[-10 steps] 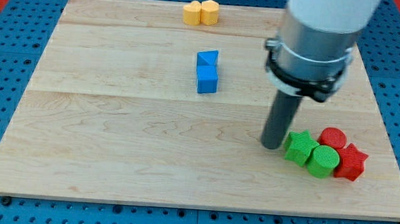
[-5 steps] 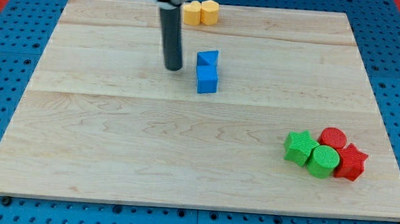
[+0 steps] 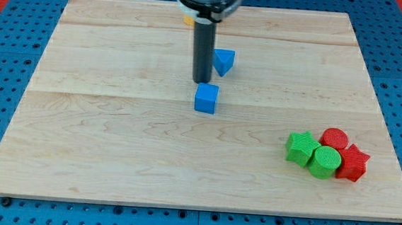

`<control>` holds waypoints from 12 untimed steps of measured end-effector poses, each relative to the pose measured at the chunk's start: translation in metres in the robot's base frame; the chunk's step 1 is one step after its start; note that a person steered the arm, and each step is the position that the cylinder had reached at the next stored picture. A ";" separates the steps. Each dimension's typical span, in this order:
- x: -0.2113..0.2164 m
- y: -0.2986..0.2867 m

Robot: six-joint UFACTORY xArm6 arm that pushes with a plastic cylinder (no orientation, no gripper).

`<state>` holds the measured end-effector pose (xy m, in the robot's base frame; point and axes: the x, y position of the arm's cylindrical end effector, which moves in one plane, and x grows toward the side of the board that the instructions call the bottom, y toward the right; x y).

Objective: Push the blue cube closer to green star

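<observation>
The blue cube point(image 3: 206, 99) lies near the middle of the wooden board. My tip point(image 3: 202, 80) stands just above it in the view, close to its top edge, between it and the blue triangular block point(image 3: 224, 61) at the tip's upper right. The green star point(image 3: 301, 148) lies far off at the view's lower right, at the left end of a cluster of blocks.
A green cylinder point(image 3: 324, 162), a red cylinder point(image 3: 335, 139) and a red star point(image 3: 353, 163) crowd against the green star. A yellow block point(image 3: 186, 17) peeks out behind the arm at the board's top edge. The board point(image 3: 114, 142) rests on a blue pegboard.
My tip moved from left of the two blue blocks to between them. The blue cube slid toward the view's bottom; the blue triangular block shifted to the upper right.
</observation>
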<state>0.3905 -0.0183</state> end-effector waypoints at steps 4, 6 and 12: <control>0.083 0.013; 0.074 0.000; 0.158 0.085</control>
<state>0.5487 0.0663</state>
